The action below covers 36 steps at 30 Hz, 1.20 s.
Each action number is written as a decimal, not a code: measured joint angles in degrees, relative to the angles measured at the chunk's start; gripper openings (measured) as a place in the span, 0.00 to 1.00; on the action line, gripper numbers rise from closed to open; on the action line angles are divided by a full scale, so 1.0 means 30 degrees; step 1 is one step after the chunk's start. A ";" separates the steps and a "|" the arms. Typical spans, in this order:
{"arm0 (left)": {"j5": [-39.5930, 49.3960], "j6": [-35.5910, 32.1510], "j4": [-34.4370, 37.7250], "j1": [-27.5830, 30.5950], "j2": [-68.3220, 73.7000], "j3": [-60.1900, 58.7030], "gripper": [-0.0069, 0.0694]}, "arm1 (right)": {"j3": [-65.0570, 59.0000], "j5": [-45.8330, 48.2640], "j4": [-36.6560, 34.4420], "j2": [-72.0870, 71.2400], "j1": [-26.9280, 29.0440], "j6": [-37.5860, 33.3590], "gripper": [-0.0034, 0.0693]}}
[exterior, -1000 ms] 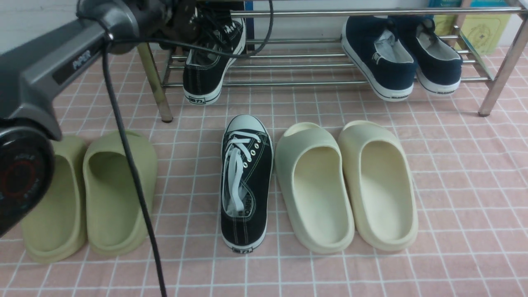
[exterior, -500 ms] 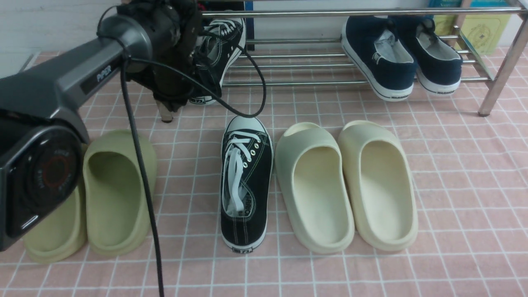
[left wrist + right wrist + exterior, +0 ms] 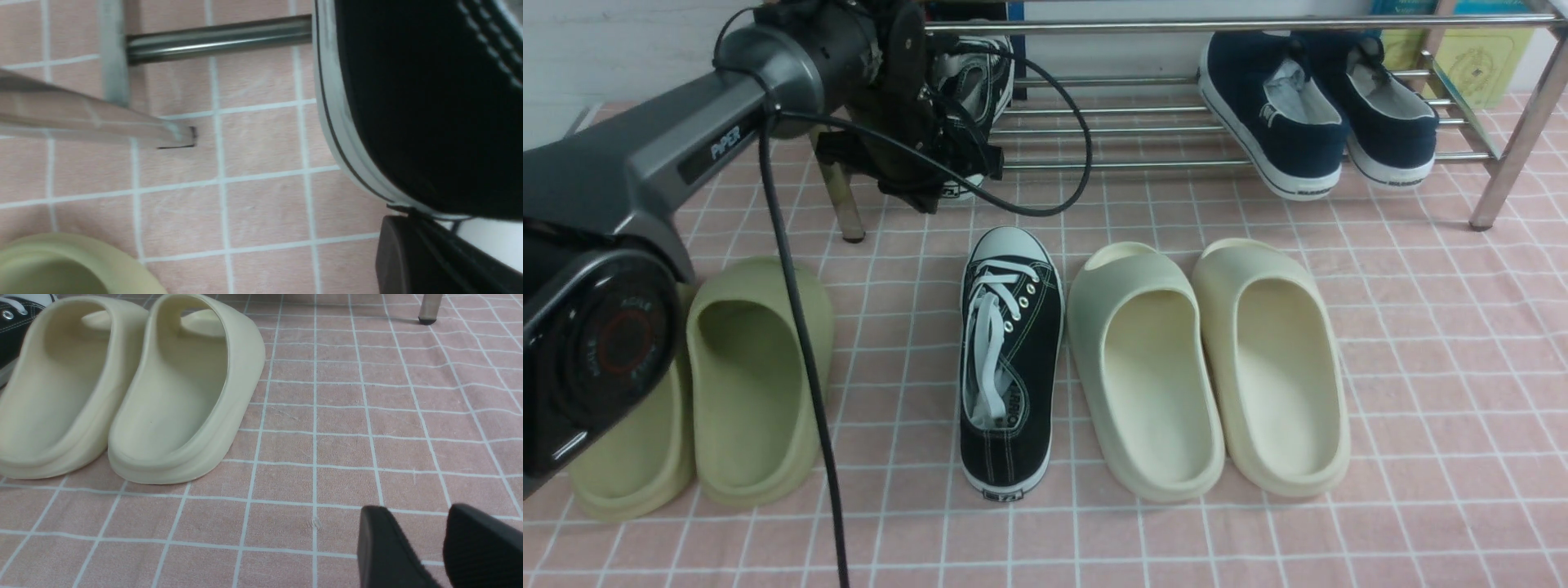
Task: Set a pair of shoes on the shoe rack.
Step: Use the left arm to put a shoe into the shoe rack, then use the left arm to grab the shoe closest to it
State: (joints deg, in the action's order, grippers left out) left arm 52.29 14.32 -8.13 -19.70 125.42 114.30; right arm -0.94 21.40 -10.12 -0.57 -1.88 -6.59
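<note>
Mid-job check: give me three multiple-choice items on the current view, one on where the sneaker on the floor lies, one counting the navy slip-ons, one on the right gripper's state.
1. The floor sneaker lies:
A. between the olive slides and the cream slides
B. left of both pairs
C. right of both pairs

2. Navy slip-ons on the rack:
A. one
B. two
C. three

3. Right gripper:
A. shut on a slide
B. shut on a lace
C. open, empty

Answers:
1 A: the front view shows a pair of slides on either side of it.
2 B: two heels sit side by side at the rack's right end.
3 C: the floor shows between its fingers in the right wrist view.
</note>
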 joint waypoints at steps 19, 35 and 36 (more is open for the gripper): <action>0.6078 -0.2731 0.0319 -0.3636 -0.8667 -0.1771 0.14 | 0.0000 0.0000 0.0000 0.0000 0.0000 -0.0015 0.38; -0.6426 0.5161 -0.1598 -0.4834 -1.0876 -1.5468 0.53 | 0.0000 0.0000 0.0000 0.0000 0.0000 -0.0015 0.38; -0.6426 0.5254 -0.1855 -0.4834 -1.0326 -1.5468 0.66 | 0.0000 0.0000 0.0000 0.0000 0.0000 -0.0015 0.38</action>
State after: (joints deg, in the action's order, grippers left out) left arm 33.01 30.08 -13.69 -34.20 94.44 67.89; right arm -0.94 21.40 -10.12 -0.57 -1.88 -6.63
